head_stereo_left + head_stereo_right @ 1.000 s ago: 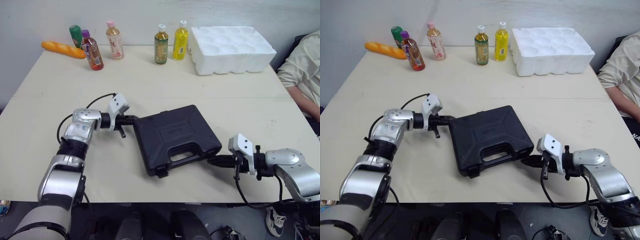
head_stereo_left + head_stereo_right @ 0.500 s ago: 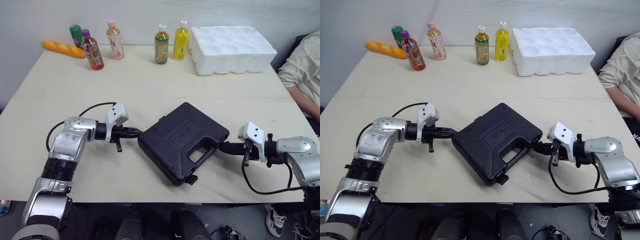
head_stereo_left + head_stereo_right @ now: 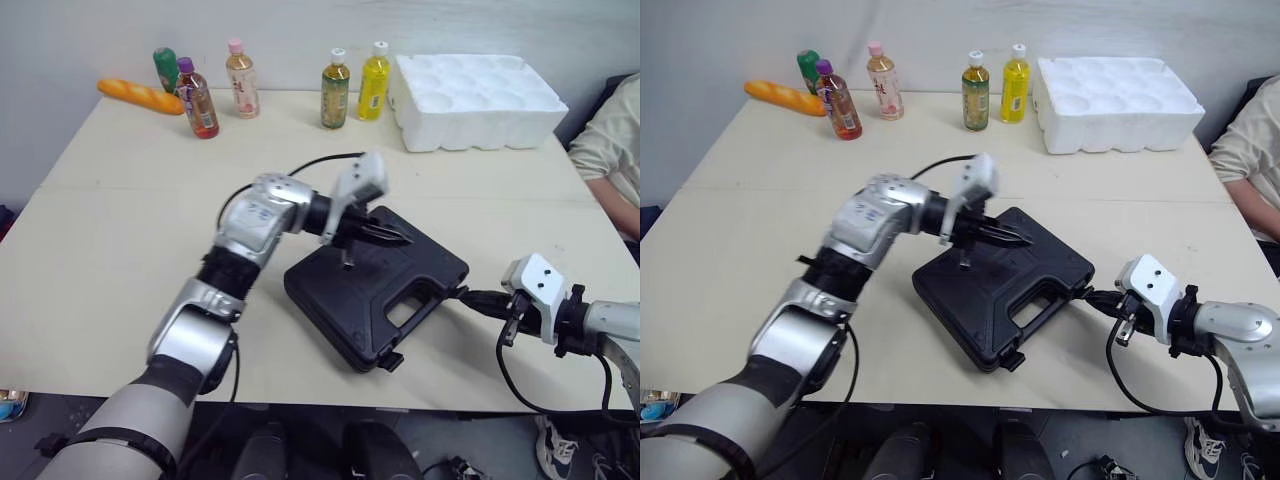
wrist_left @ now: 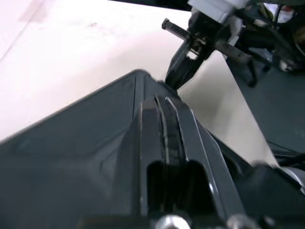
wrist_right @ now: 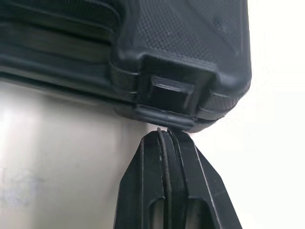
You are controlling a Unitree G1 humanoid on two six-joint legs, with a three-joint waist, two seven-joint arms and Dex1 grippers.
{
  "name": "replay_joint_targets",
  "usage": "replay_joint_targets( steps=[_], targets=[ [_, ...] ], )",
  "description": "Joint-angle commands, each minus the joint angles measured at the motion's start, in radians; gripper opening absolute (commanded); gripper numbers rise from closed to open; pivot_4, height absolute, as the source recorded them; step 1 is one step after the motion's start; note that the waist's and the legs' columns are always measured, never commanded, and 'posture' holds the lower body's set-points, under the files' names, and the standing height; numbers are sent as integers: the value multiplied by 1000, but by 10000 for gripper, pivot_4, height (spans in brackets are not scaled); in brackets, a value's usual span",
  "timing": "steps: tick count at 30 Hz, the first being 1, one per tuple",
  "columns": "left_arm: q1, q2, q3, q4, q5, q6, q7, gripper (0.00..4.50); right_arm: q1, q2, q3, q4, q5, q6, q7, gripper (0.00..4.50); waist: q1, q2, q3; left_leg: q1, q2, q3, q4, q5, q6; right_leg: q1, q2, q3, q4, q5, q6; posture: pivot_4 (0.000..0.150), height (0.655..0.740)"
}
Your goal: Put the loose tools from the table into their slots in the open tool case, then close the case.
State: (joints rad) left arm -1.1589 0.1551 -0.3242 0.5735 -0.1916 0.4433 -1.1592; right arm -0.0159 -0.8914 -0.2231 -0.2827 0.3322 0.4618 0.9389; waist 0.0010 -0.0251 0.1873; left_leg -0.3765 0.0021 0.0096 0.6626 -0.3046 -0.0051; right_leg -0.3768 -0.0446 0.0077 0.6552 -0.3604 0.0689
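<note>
I'm latching the closed tool case (image 3: 380,292), left gripper (image 3: 400,238) above its lid, right gripper (image 5: 164,134) at its latch (image 5: 167,93), both pinched empty, needing a firm push.

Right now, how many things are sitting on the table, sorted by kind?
Bottles: 5
Bread loaf: 1
Foam tray: 1
Tool case: 1
Total: 8
</note>
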Motion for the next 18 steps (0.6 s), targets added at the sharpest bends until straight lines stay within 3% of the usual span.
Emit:
replay_joint_targets(
  steps=[1,9,13,18],
  targets=[
    [-71,-72,-13,180,59,-151,5,712,21,13,-38,-71,9,34,-55,0,-3,0,0,0,0,0,0,0,0,0,0,0,0,0,0,1500,7400],
    [-137,-196,-38,453,185,-354,40,712,87,51,-72,-159,35,96,-125,0,-1,0,0,0,0,0,-1,0,0,0,0,1,0,0,0,1500,7400],
    [-108,-196,-160,529,352,-498,105,712,88,56,-61,-169,36,107,-147,0,2,0,0,0,0,-1,0,0,0,0,0,0,0,0,0,1500,7400],
    [-71,-208,-205,555,427,-561,122,712,53,59,-46,-167,43,122,-161,0,0,-1,-1,3,0,0,0,-2,3,3,-1,1,0,0,0,1500,7400]
  ],
)
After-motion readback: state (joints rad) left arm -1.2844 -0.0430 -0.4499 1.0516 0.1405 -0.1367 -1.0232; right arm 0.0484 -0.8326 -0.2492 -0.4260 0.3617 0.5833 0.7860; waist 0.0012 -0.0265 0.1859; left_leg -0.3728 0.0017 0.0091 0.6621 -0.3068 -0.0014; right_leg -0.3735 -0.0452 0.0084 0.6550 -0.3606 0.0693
